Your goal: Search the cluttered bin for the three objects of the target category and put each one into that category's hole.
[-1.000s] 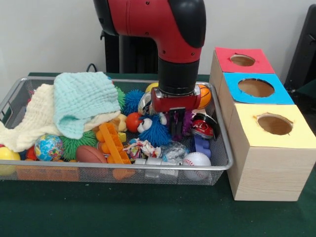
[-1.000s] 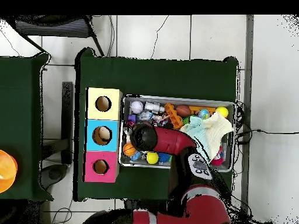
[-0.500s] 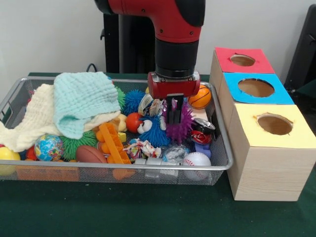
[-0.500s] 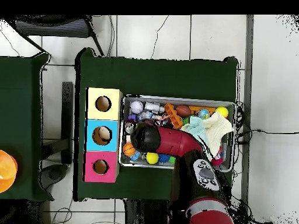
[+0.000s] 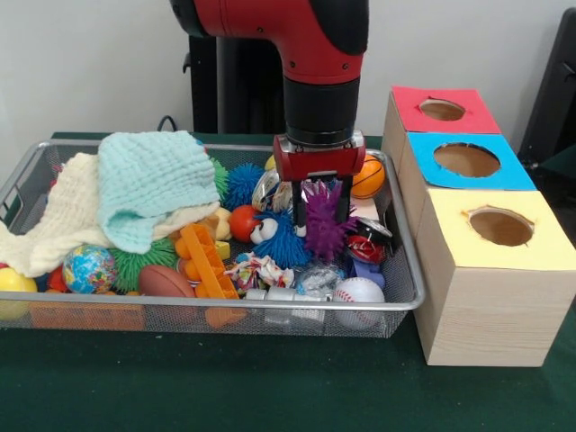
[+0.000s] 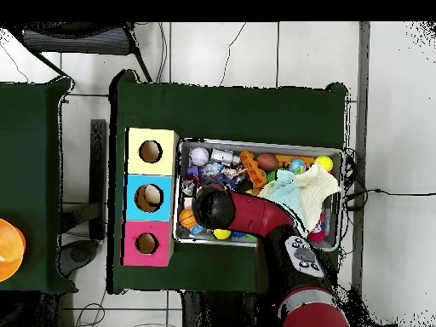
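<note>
gripper (image 5: 322, 200): you are looking at fingers opening around a purple spiky ball (image 5: 324, 223), one dark finger showing on each side of it; the ball is hanging just above the clutter, at the bin's end nearest the boxes
arm (image 6: 255, 213): it is reaching down from the top of the front view; in the overhead view it is covering the gripper and the ball
bin (image 5: 403, 301): the wire mesh tray is sitting on the green table (image 5: 270, 387), just beside the row of boxes
boxes: you are seeing three wooden boxes in a row, a yellow-topped box (image 5: 500, 229) nearest the front camera, a blue-topped box (image 5: 466, 160) in the middle, a red-topped box (image 5: 443, 109) farthest, each with a round hole in its top
under the gripper: a blue fuzzy toy (image 5: 281, 241) with white eyes is lying beside a red ball (image 5: 242, 221); a baseball (image 5: 359, 290) is resting against the near rim
far corner: a small basketball (image 5: 367, 175) is sitting behind the gripper
opposite end: a pale green cloth (image 5: 148, 184) is lying over a cream cloth (image 5: 54, 225), with a globe ball (image 5: 88, 268) and a toy football (image 5: 166, 281) below
</note>
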`<state>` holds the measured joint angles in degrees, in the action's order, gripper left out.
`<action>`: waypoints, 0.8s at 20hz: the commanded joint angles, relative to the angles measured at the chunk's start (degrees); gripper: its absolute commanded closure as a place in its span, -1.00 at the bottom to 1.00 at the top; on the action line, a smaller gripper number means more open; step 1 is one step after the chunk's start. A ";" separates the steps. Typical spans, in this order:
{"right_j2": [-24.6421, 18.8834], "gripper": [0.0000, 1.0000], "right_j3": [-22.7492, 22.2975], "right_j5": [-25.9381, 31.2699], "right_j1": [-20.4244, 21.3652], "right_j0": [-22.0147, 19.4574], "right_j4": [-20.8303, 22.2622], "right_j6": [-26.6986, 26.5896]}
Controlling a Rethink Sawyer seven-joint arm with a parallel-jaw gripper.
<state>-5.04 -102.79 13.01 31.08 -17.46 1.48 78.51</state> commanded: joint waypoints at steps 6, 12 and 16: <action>-9.82 -1.00 -6.42 -7.11 0.98 -3.53 -3.15 14.64; -12.70 -1.00 -4.79 -15.38 0.48 -4.63 -4.88 17.90; -12.82 -1.00 -1.92 -18.51 0.12 -3.52 -6.22 18.29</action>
<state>-11.16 -105.70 1.48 31.98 -20.71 -0.97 78.78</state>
